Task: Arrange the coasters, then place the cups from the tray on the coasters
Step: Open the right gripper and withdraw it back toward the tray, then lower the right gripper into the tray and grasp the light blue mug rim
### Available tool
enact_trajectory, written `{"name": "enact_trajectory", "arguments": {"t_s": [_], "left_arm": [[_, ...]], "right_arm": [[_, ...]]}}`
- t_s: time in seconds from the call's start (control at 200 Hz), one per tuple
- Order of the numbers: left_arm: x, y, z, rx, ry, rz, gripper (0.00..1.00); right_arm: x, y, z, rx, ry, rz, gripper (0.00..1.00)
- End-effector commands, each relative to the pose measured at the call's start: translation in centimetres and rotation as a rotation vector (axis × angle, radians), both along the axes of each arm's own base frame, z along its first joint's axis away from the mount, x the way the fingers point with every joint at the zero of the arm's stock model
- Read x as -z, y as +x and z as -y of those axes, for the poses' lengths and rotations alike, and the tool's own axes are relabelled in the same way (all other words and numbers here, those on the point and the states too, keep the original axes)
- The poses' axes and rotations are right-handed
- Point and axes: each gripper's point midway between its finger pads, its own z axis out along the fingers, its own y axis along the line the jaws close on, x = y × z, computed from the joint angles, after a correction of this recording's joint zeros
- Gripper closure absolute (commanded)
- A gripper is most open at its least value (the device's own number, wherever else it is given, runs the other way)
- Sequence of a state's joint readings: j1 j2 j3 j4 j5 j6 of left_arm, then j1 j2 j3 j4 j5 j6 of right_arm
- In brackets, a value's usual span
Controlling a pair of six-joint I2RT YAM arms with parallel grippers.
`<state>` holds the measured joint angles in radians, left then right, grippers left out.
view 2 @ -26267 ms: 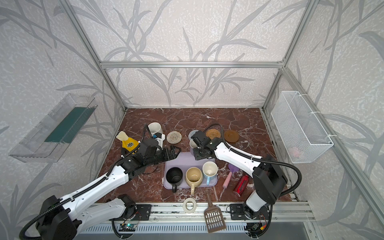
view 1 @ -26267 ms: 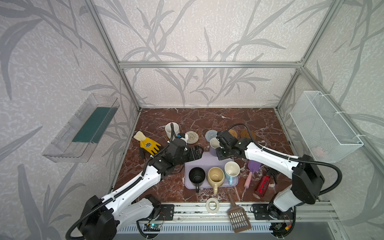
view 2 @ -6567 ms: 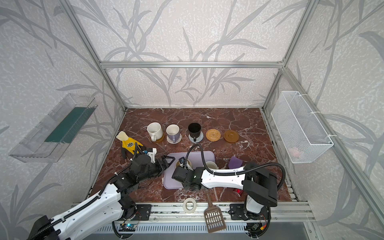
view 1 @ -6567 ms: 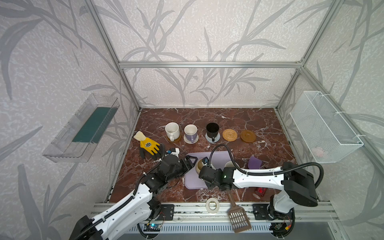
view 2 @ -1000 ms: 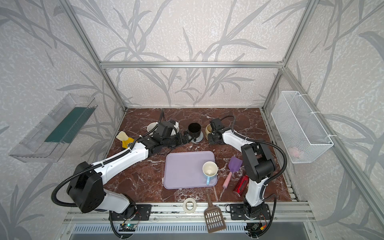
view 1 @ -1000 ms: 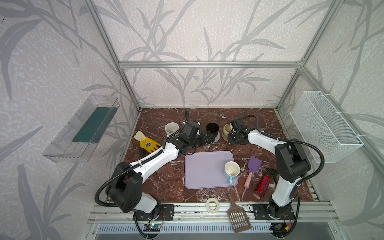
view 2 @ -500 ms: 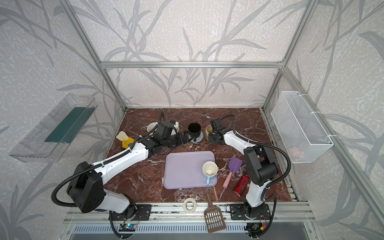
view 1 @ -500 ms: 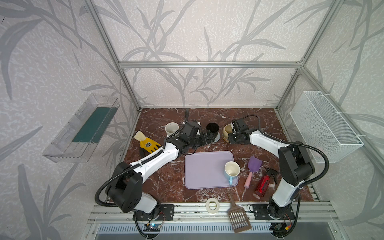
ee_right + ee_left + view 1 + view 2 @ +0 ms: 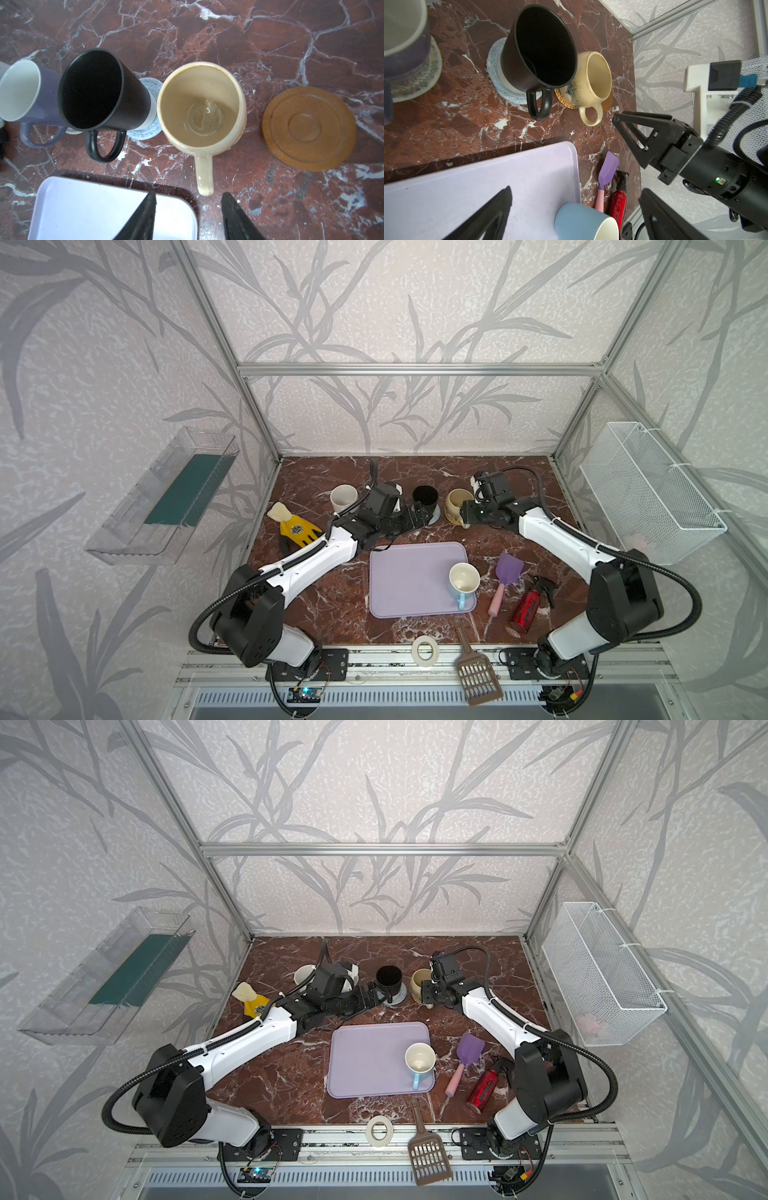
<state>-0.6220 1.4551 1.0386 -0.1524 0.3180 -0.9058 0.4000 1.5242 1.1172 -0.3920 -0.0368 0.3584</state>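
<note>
— What is changed at the right claw [image 9: 189,196]?
— The grip seen a second ago is undone: the jaws are parted, and the cream-yellow cup [image 9: 202,108] is left upright on the tan rattan coaster [image 9: 564,101], beside the black cup [image 9: 93,89].
— And the left claw [image 9: 576,188]?
— It is held wide, with nothing grasped.
— What is left?
— One light blue cup [image 9: 463,580] is left on the tray [image 9: 407,580]; a wooden coaster [image 9: 309,128] is bare.
</note>
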Motion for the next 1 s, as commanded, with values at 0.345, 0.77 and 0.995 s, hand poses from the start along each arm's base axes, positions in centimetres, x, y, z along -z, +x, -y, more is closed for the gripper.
{"name": "enact_trajectory", "arguments": {"t_s": [0.345,0.77,0.995], "left_arm": [[-1.2,-4.2,2.2,0.13,-0.036,-0.031,0.01],[1.0,-8.3,3.5,0.24,0.001,-0.106,0.01],[1.9,-9.4,2.9,0.2,0.009,-0.13,0.01]], "right_arm": [[-2.5,-10.9,2.5,-0.079,0.033,-0.113,0.01],[-0.7,-19.5,1.0,-0.171,-0.009,-0.236,0.01],[0.3,-22.4,0.4,-0.181,-0.023,-0.258,0.01]]}}
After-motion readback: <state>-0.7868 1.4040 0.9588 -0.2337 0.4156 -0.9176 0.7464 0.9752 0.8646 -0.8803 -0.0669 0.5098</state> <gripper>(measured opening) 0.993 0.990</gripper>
